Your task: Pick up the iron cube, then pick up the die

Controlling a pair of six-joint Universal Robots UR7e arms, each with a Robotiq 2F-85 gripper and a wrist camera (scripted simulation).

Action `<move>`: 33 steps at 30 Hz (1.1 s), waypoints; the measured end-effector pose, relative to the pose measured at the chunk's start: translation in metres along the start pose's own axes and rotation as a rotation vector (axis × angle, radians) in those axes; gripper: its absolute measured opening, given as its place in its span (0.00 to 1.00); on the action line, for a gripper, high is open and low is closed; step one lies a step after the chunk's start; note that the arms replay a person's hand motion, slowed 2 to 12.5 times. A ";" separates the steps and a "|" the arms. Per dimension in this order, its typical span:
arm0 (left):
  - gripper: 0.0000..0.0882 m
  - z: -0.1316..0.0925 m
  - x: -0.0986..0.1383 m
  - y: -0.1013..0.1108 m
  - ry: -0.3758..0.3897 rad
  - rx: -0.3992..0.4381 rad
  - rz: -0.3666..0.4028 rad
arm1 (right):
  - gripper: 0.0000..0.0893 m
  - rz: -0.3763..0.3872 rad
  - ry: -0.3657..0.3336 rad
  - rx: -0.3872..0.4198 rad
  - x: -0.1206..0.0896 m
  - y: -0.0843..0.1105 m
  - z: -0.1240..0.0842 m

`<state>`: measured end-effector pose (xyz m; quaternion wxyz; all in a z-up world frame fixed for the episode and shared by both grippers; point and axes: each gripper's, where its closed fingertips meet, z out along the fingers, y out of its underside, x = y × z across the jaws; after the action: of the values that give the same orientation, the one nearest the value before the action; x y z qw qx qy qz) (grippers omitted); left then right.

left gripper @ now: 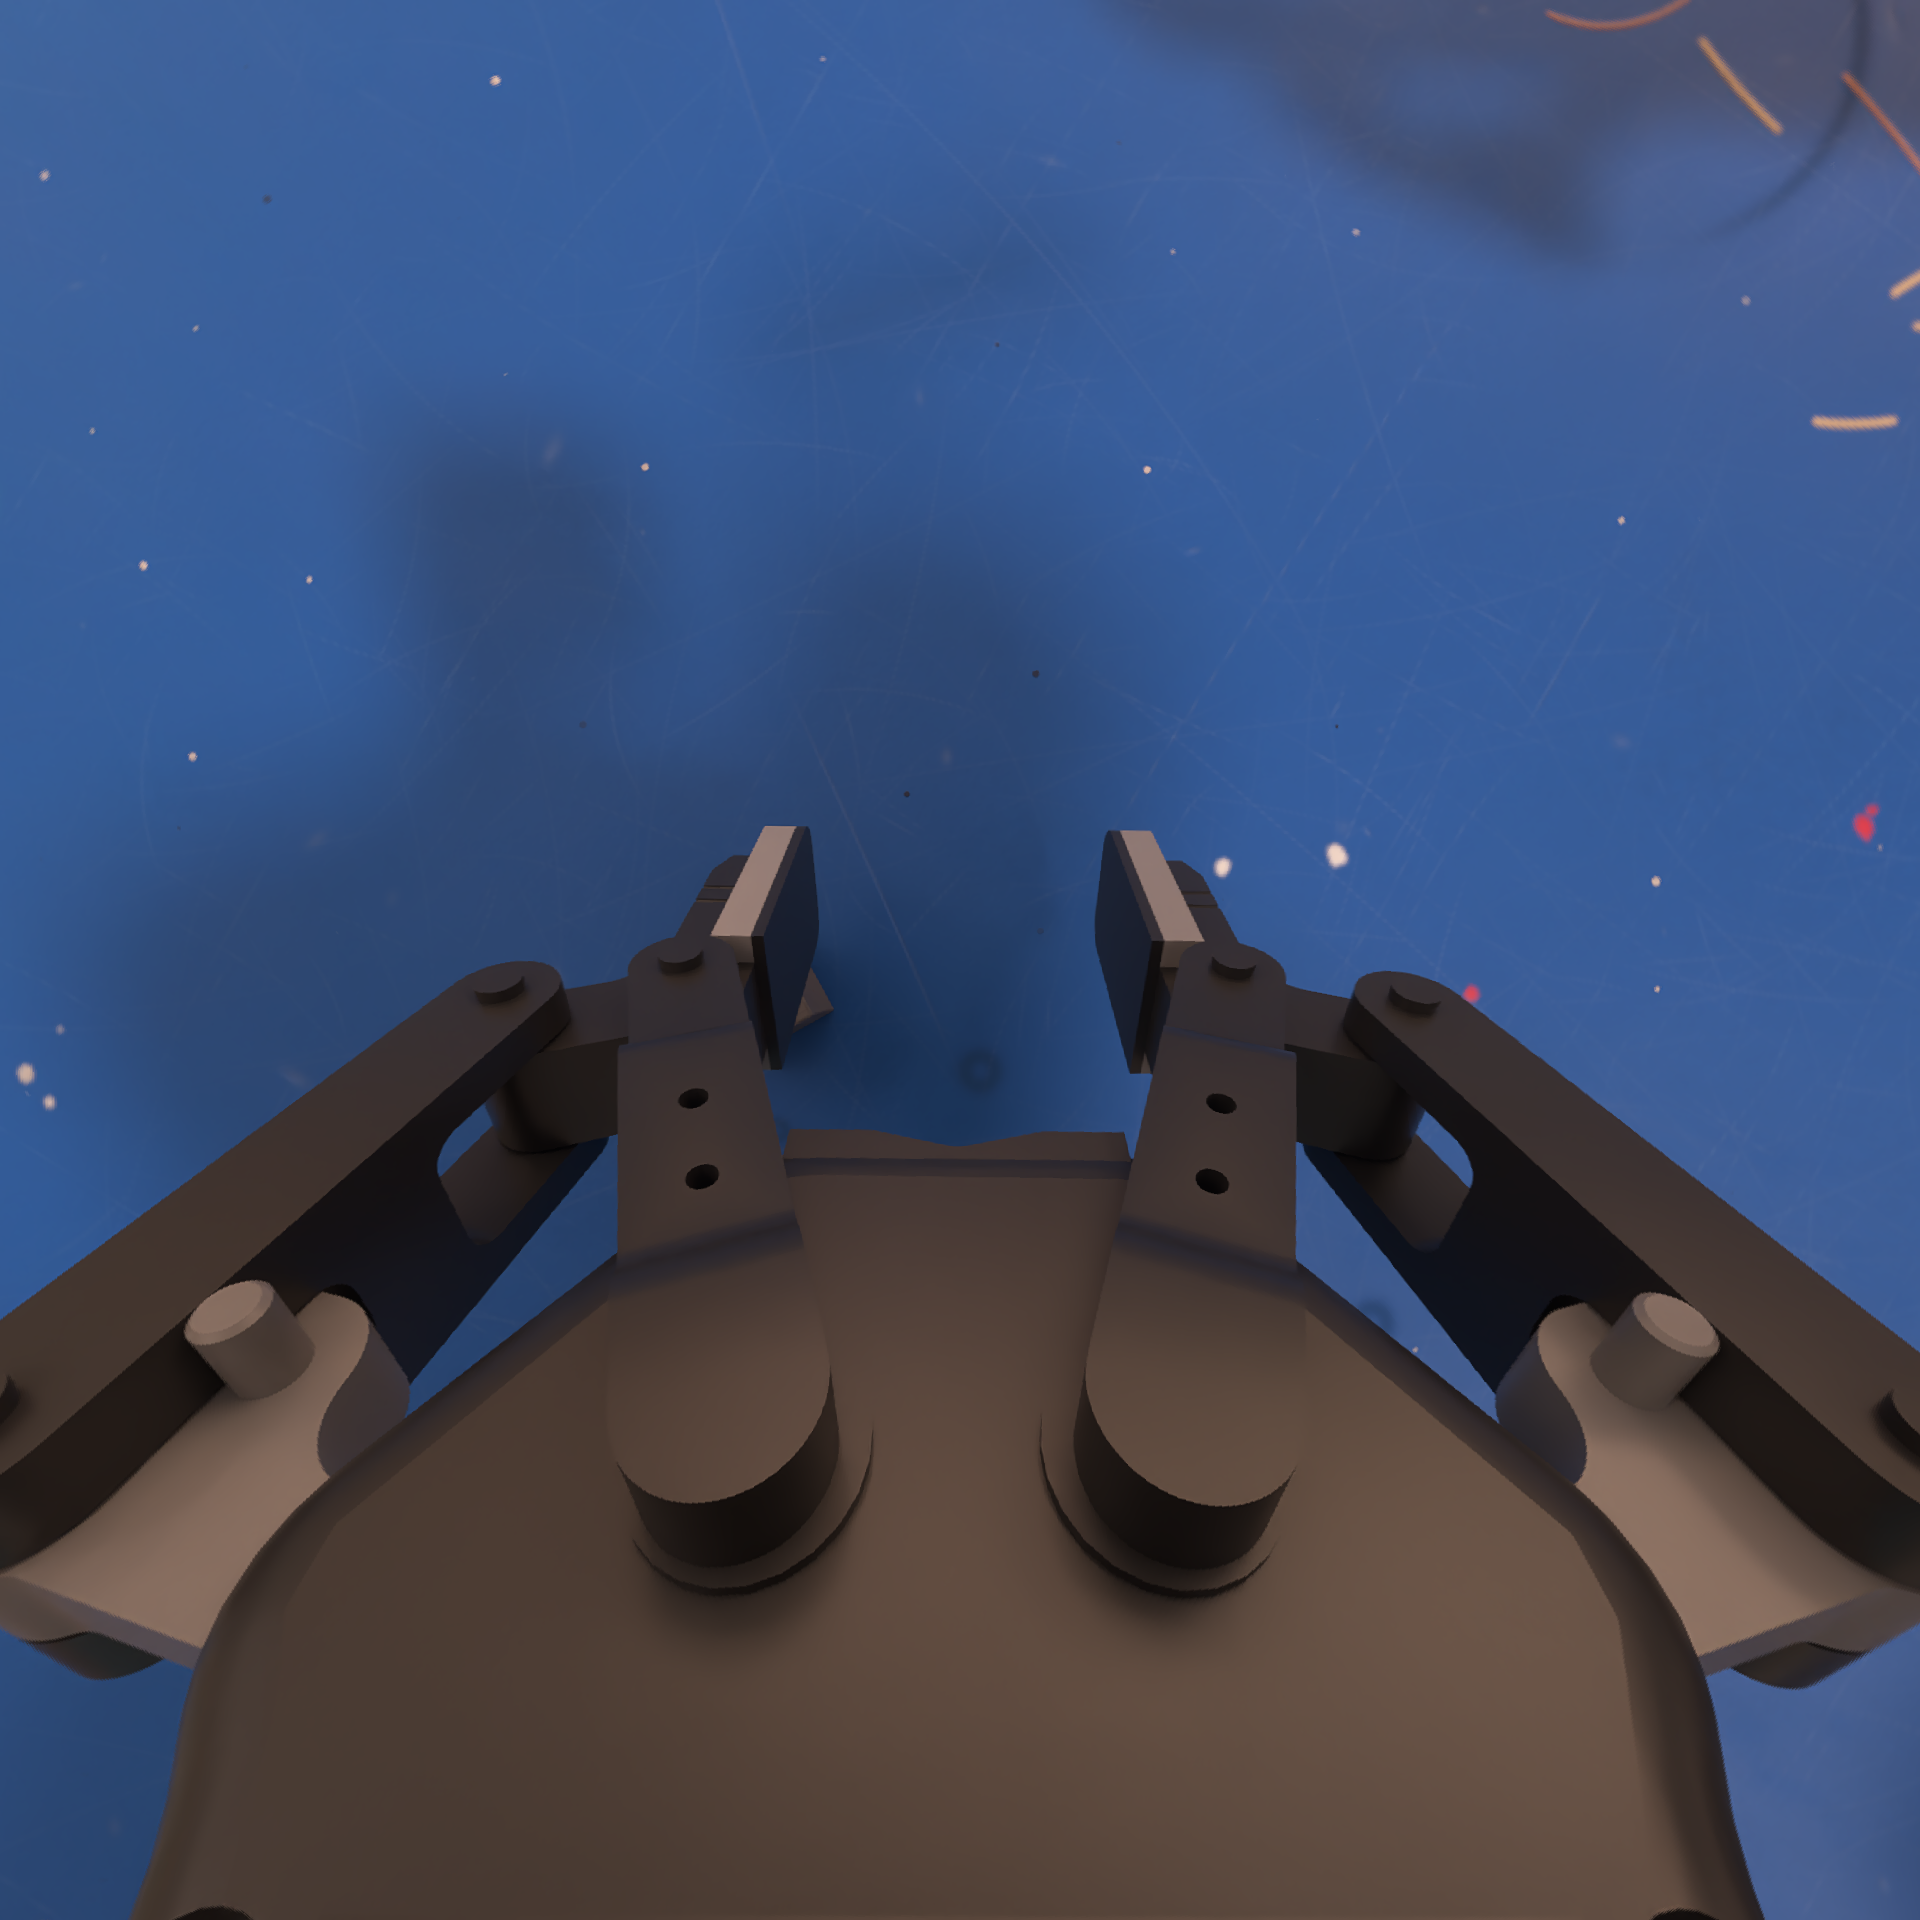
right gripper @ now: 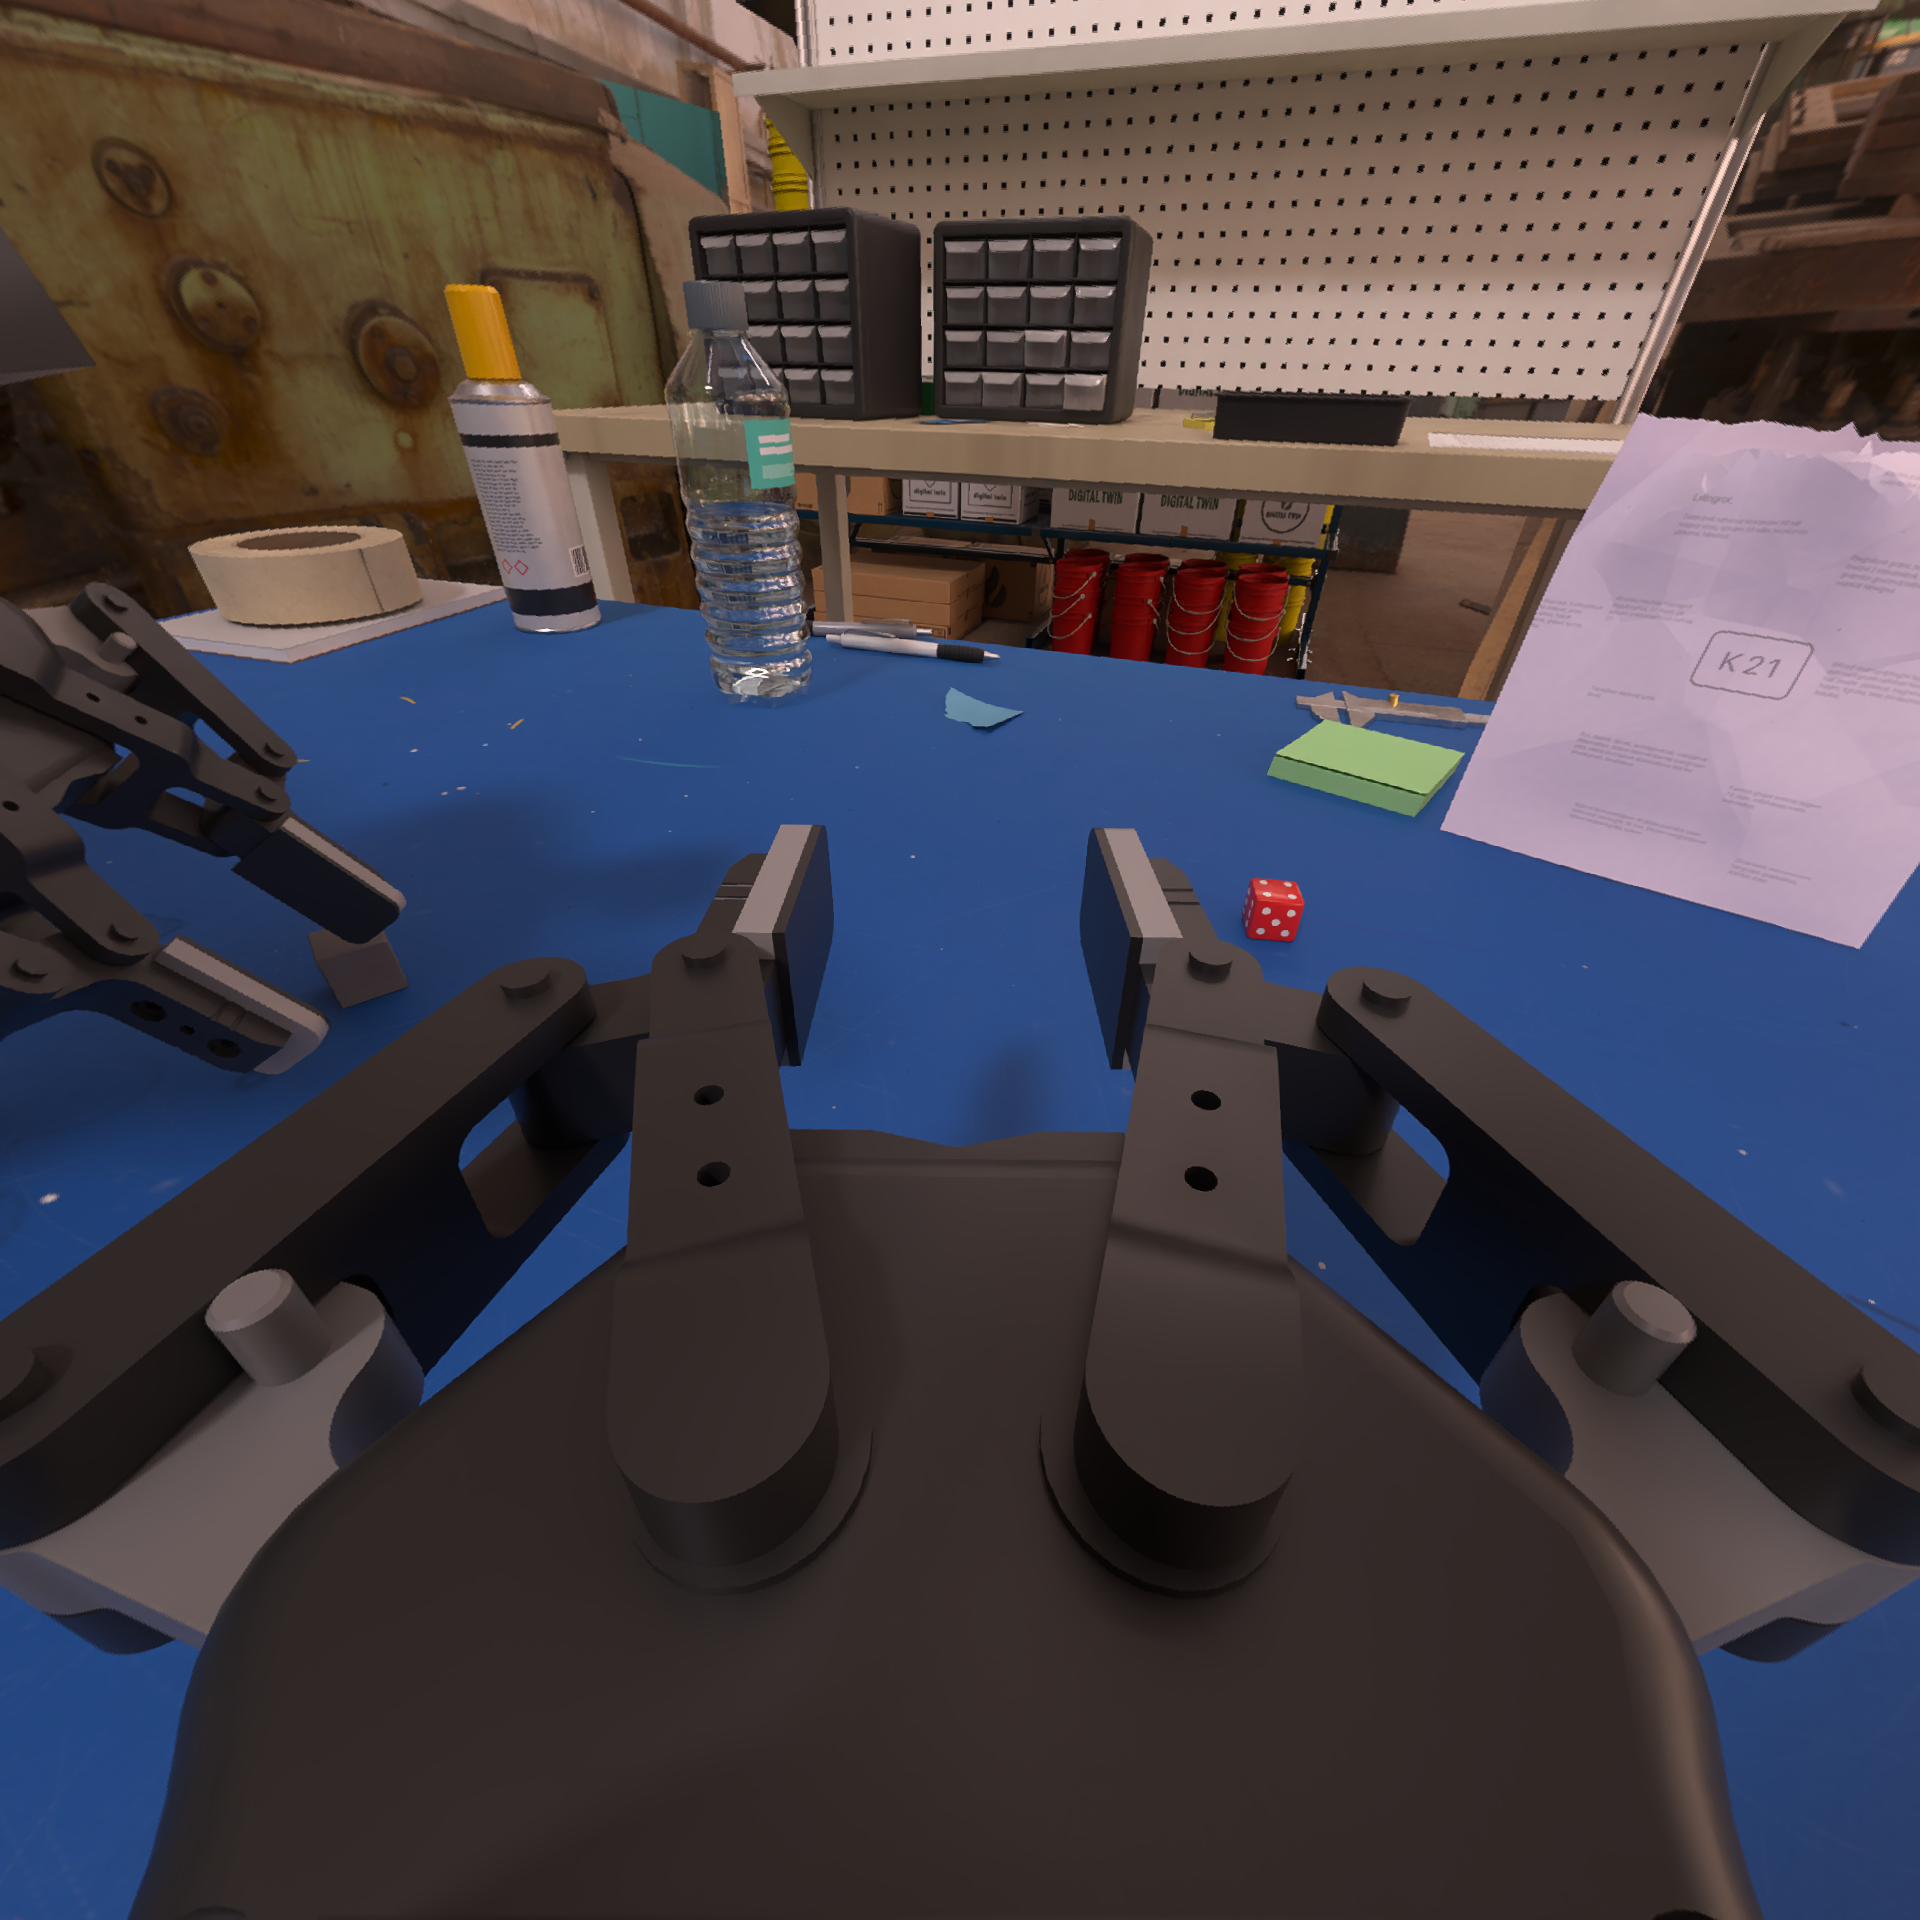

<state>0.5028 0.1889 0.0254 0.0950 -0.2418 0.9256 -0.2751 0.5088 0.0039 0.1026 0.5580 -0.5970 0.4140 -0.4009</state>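
The iron cube (right gripper: 358,966) is a small grey block on the blue table (right gripper: 623,790), at the left of the right wrist view. My left gripper (right gripper: 348,966) is open, tilted down, with the cube mostly behind its left finger. In the left wrist view the left gripper (left gripper: 956,935) is open close above the table, and only a corner of the cube (left gripper: 818,1005) shows behind the left pad. The red die (right gripper: 1273,910) with white dots lies just right of my right gripper (right gripper: 956,935), which is open and empty above the table.
A water bottle (right gripper: 743,520), a spray can (right gripper: 520,468), a tape roll (right gripper: 307,571) and a pen (right gripper: 914,649) stand along the far edge. A green sticky pad (right gripper: 1366,769), a caliper (right gripper: 1392,710) and a paper sheet (right gripper: 1714,675) lie at the right.
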 end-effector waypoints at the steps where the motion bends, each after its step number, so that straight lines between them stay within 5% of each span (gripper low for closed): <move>1: 0.54 0.001 0.000 0.000 -0.008 0.005 -0.016 | 0.49 0.000 0.000 0.000 0.000 0.000 0.000; 7: 0.44 0.004 0.000 0.000 -0.042 0.031 -0.097 | 0.49 -0.001 -0.002 -0.002 0.000 0.000 0.000; 15: 0.43 0.007 -0.004 -0.003 -0.099 0.060 -0.152 | 0.49 -0.001 -0.002 -0.001 0.000 0.000 0.000; 33: 0.52 0.017 -0.017 -0.003 -0.213 0.007 -0.124 | 0.49 0.004 -0.002 0.006 0.000 -0.001 0.000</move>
<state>0.5236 0.1871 0.0131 0.1762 -0.3260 0.8927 -0.2565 0.5089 0.0037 0.1034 0.5611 -0.5948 0.4135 -0.4005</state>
